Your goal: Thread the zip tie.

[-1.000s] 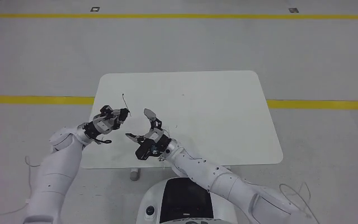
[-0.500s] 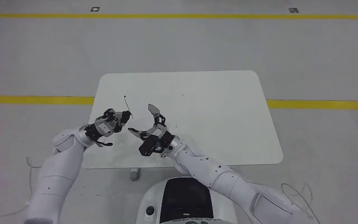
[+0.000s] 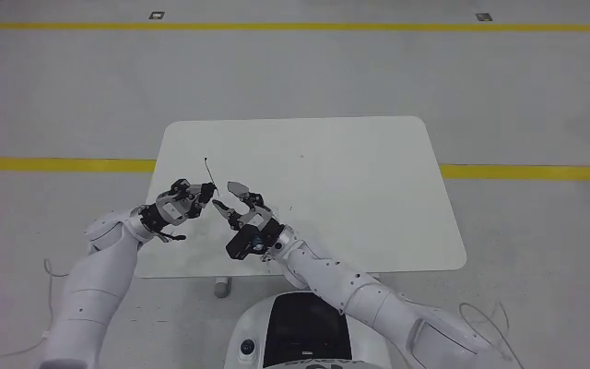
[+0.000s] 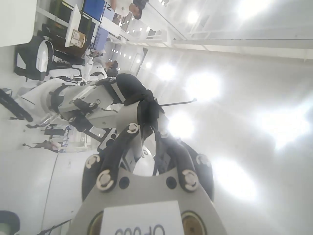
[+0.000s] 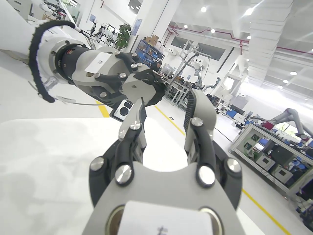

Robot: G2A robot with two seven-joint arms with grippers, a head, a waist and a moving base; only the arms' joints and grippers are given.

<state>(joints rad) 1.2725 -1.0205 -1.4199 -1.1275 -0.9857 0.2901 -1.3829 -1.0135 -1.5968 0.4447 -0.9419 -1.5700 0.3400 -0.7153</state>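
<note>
Both arms wear glossy white, rounded shells in segments, the left arm (image 3: 97, 263) and the right arm (image 3: 369, 297) alike. The left hand (image 5: 157, 88) is a grey metal two-finger claw behind a dark wrist collar (image 5: 64, 61). It has black link bars pinned with round silver screws (image 5: 133, 65) and a white label (image 5: 96, 62) with a printed mark on its back. A small pale camera block (image 5: 124, 110) with dark lenses sits underneath. A black braided cable (image 5: 34, 57) loops beside its wrist. The right hand (image 5: 168, 99), of the same build, has grey fingers (image 5: 201, 108) faced with black ribbed pads, and a second white label (image 5: 166, 221). The torso (image 3: 295, 337) is white with a black panel.
</note>
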